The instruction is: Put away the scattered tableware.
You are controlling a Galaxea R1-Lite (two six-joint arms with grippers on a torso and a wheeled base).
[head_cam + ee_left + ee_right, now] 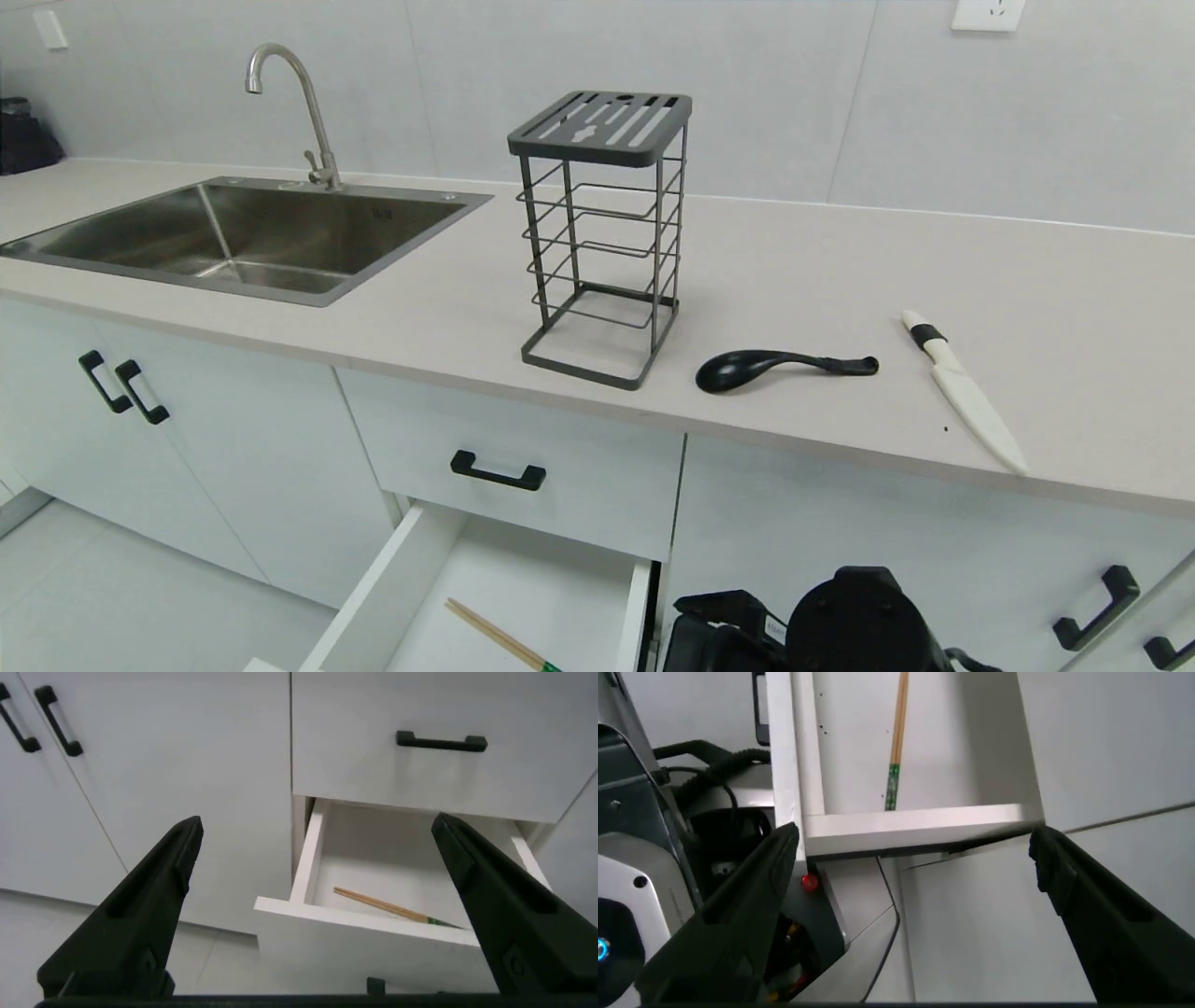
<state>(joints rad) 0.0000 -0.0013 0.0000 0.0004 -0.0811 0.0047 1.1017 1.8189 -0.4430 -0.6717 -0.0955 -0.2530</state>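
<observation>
A black ladle (775,367) lies on the countertop (803,271) just right of a dark wire rack (602,233). A white knife (962,387) with a black band lies further right, near the counter's front edge. Below, a white drawer (509,597) stands pulled out with wooden chopsticks (499,637) inside. My left gripper (318,887) hangs open in front of the drawer (392,905), chopsticks (392,908) visible between its fingers. My right gripper (910,896) is open by the drawer's right side, with the chopsticks (896,737) beyond.
A steel sink (243,238) with a tall faucet (299,107) sits at the left of the counter. Cabinet doors with black handles (126,387) are below it. A shut drawer with a black handle (498,471) sits above the pulled-out one.
</observation>
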